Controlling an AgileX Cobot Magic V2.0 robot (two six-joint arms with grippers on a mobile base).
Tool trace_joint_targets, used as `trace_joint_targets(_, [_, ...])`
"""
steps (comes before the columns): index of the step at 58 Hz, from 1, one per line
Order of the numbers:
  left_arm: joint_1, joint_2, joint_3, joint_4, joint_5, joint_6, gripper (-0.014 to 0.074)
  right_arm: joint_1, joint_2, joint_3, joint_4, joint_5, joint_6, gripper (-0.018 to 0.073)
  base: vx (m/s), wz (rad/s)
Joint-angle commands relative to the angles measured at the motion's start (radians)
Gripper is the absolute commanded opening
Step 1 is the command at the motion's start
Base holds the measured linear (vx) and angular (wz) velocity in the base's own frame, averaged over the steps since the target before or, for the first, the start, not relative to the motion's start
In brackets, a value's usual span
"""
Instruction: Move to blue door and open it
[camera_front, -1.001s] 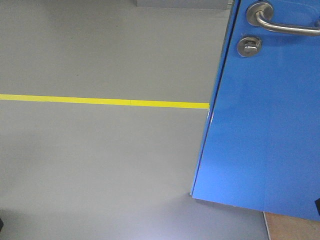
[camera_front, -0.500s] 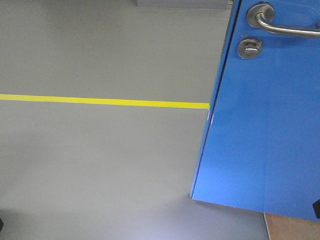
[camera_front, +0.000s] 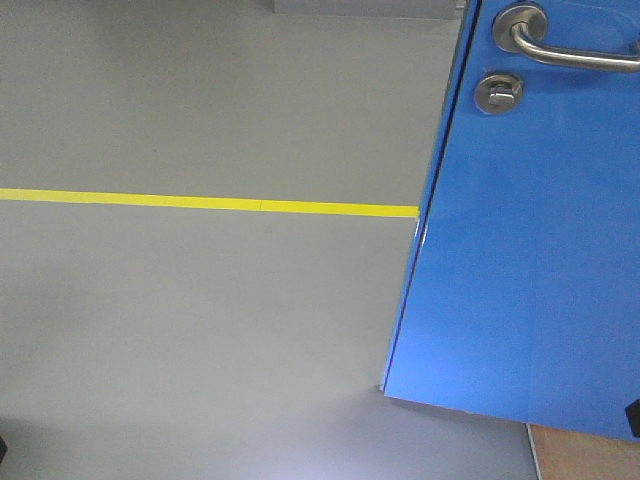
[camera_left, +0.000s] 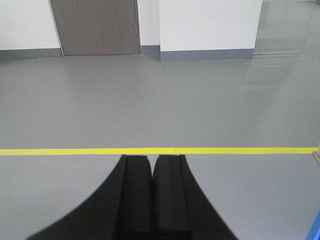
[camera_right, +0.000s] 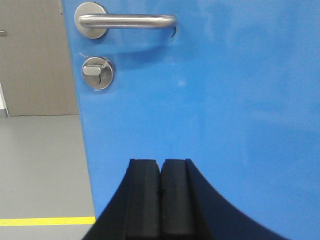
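Observation:
The blue door fills the right of the front view, swung open, its free edge at the left. Its silver lever handle and round lock sit at the top. In the right wrist view the door is close ahead, with the handle and lock above and left of my right gripper. That gripper is shut and empty, pointing at the panel. My left gripper is shut and empty, pointing at open floor. A sliver of the door shows at the left wrist view's bottom right.
Grey floor with a yellow tape line runs left of the door; the line also shows in the left wrist view. A grey door and white walls stand far across the room. A tan floor strip lies under the blue door.

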Motion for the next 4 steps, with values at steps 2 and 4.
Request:
trace_joint_targets(2, [-0.008, -0.014, -0.027, -0.002, -0.084, -0.007, 0.0073, -0.005, -0.015, 0.000, -0.001, -0.076, -0.005, 0.0008, 0.00, 0.00])
trace_joint_targets(4, [-0.008, -0.014, -0.027, -0.002, -0.084, -0.007, 0.0073, -0.005, -0.015, 0.000, -0.001, -0.076, -0.005, 0.0008, 0.00, 0.00])
